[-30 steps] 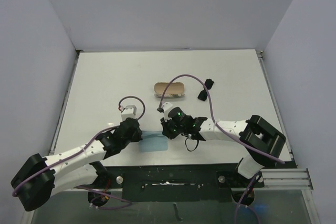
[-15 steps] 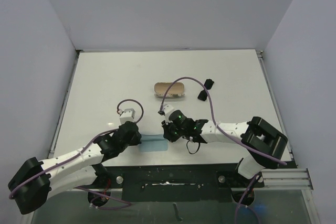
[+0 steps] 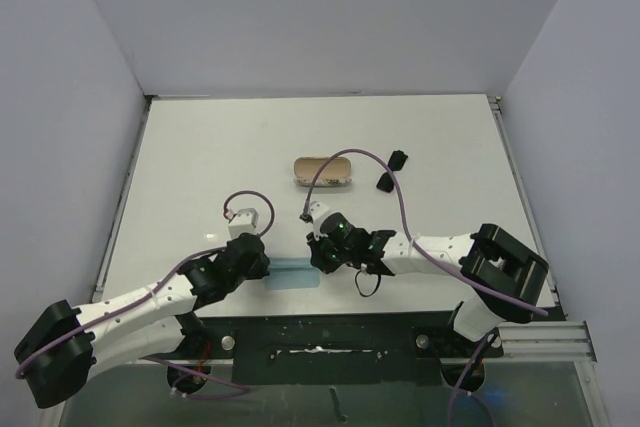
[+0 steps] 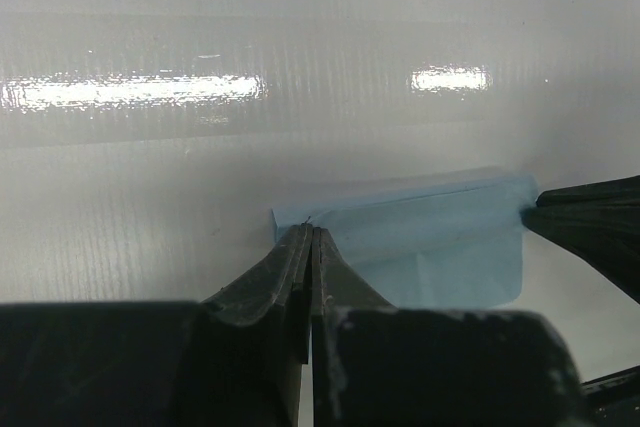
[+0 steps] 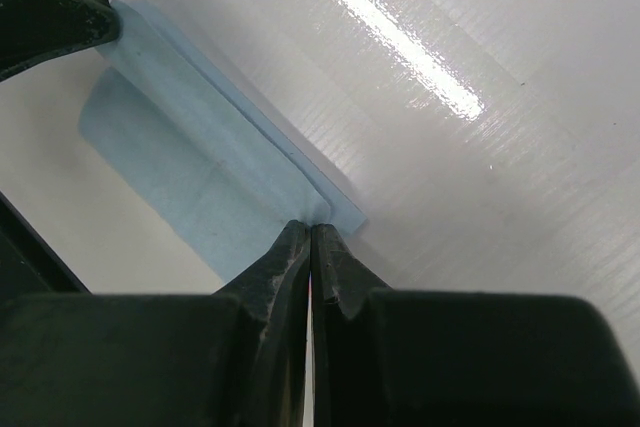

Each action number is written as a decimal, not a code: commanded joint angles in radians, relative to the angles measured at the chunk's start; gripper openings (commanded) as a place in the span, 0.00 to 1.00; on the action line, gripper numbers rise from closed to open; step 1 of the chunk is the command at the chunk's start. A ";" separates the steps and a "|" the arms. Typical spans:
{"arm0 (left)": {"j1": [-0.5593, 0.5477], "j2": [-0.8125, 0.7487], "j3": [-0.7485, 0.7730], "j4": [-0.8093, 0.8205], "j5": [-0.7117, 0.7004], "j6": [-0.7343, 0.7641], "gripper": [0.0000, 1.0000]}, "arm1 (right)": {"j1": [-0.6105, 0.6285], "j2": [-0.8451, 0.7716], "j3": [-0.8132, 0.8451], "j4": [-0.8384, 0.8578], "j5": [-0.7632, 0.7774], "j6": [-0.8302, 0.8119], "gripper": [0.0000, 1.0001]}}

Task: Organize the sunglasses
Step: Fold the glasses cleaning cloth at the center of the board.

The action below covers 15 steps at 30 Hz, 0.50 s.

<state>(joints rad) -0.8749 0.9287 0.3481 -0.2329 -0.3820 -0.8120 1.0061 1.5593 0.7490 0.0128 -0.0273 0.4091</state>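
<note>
The black sunglasses lie at the back right of the table, partly crossed by a purple cable. The oblong case lies open to their left, tan inside showing. The light blue cloth lies near the front edge, with a fold along its far edge. My left gripper is shut on the cloth's left corner. My right gripper is shut on its right corner. The cloth also shows in the left wrist view and the right wrist view.
The dark front rail runs just in front of the cloth's near edge. Grey walls close in the table on three sides. Purple cables loop above both wrists.
Both grippers have shifted slightly toward the near edge, still shut on the cloth's corners. The case and the sunglasses have not moved.
</note>
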 commanded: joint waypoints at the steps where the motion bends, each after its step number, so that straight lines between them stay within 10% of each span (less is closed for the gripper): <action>1: -0.015 -0.006 0.003 0.007 -0.020 -0.025 0.00 | 0.010 -0.047 -0.006 0.027 0.029 0.011 0.00; 15: -0.044 -0.006 -0.007 0.007 -0.036 -0.049 0.00 | 0.017 -0.039 -0.011 0.037 0.032 0.010 0.03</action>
<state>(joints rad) -0.9112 0.9295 0.3351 -0.2363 -0.3901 -0.8463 1.0107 1.5593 0.7383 0.0124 -0.0166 0.4129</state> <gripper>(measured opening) 0.009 0.025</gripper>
